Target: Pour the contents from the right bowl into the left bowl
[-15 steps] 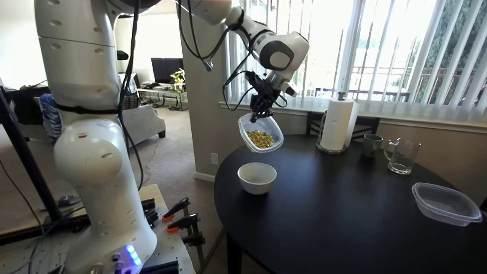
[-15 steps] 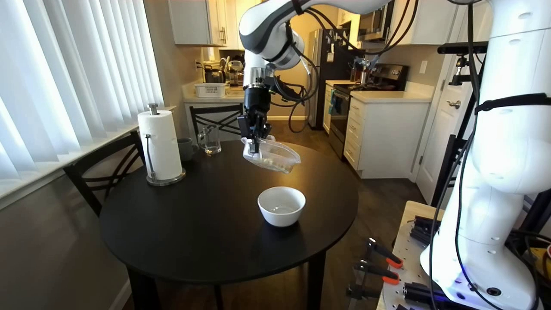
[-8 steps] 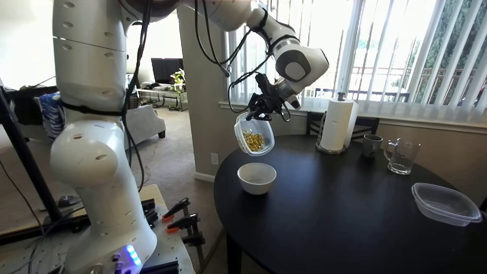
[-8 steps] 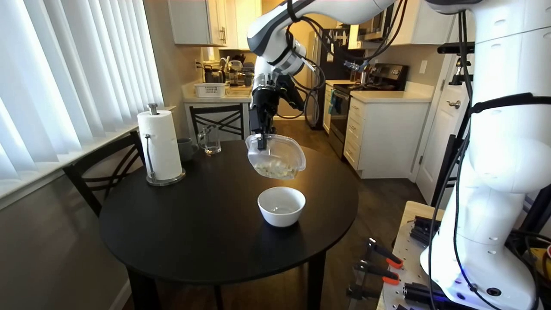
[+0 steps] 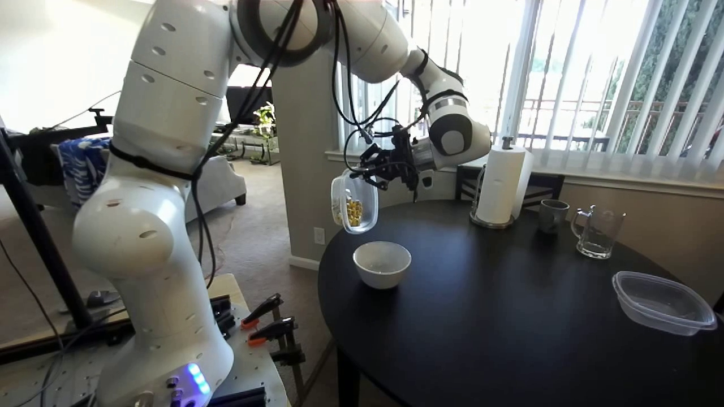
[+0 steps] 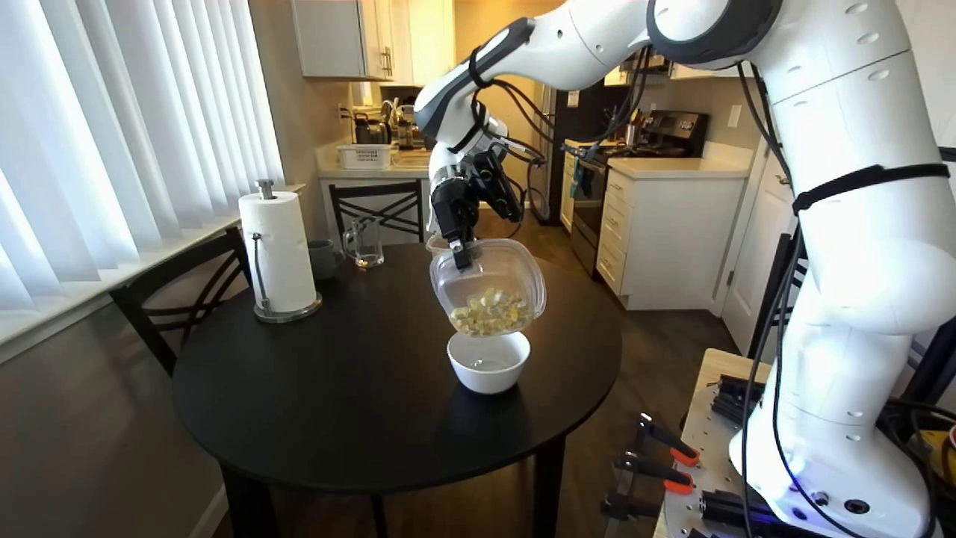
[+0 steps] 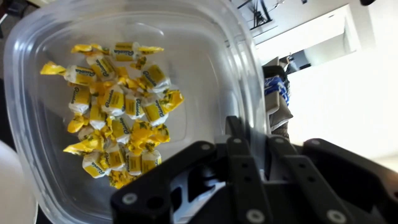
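My gripper (image 5: 365,174) is shut on the rim of the right bowl, the clear rounded-square container (image 5: 367,195). The wrist view shows the fingers (image 7: 253,137) on either side of the container's wall (image 7: 199,77). The contents (image 7: 118,105) are yellow-and-white wrapped candies, still inside and gathered toward the lower side. In both exterior views the container is steeply tilted, almost on edge. The left bowl, a round white one (image 5: 382,268), stands upright on the table below it. In an exterior view the container (image 6: 511,261) overlaps the white bowl's back rim (image 6: 489,370). No candies show in the bowl.
On the dark round table (image 5: 481,316) stand a paper towel roll (image 5: 499,183), a grey mug (image 5: 552,215), a glass mug (image 5: 600,233) and a wider clear container (image 5: 662,305). Black chairs (image 6: 179,299) stand near the window.
The arm has swung and rotated, tilting the clear container much more steeply and lowering it slightly toward the white bowl. The candies have shifted toward its lower side. The white bowl has not moved.
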